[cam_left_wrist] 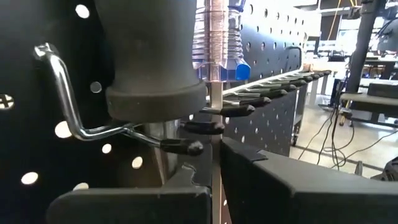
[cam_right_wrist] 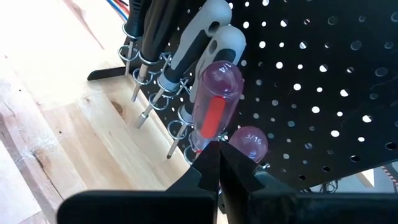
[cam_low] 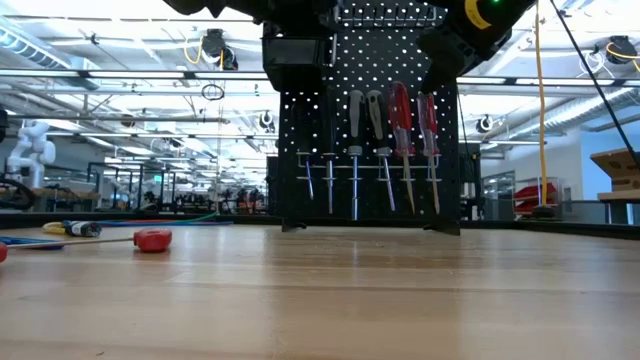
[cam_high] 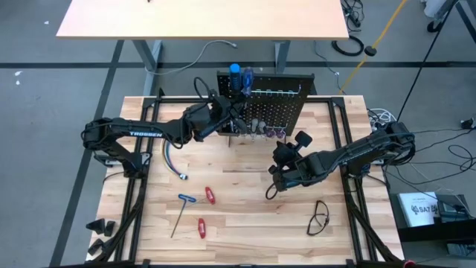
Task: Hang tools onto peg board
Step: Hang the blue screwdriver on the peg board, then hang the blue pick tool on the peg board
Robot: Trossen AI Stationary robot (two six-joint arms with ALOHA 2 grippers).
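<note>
The peg board [cam_high: 271, 104] stood upright at the far edge of the counter [cam_high: 245, 223], near the middle. In the low view a row of tools hung on its front: two slim dark drivers [cam_low: 318, 180], two grey-handled drivers [cam_low: 365, 120] and two red-handled drivers [cam_low: 413, 125], all with shafts pointing down through wire rings.

The left tool [cam_left_wrist: 214, 165] was up against the board's left part, clenched on a thin metal shaft [cam_left_wrist: 214, 102] of a clear, ribbed-handled driver with a blue cap [cam_high: 235, 73], which stood upright above the board's top edge. A chrome hook [cam_left_wrist: 74, 106] and a row of black-tipped pegs [cam_left_wrist: 273, 93] lay just beside that shaft.

The right tool [cam_right_wrist: 219, 163] hung over the counter in front of the board's right part, clenched and holding nothing, its tips near the clear red handle [cam_right_wrist: 214, 102] of a hung driver but, as far as could be told, not gripping it.

Toward the near left of the counter lay loose things: a bundle of coloured cables, a blue-handled T wrench [cam_high: 181, 211] and two red drivers [cam_high: 210, 196], [cam_high: 201, 227]. A pair of black-framed glasses lay near the near right corner
</note>
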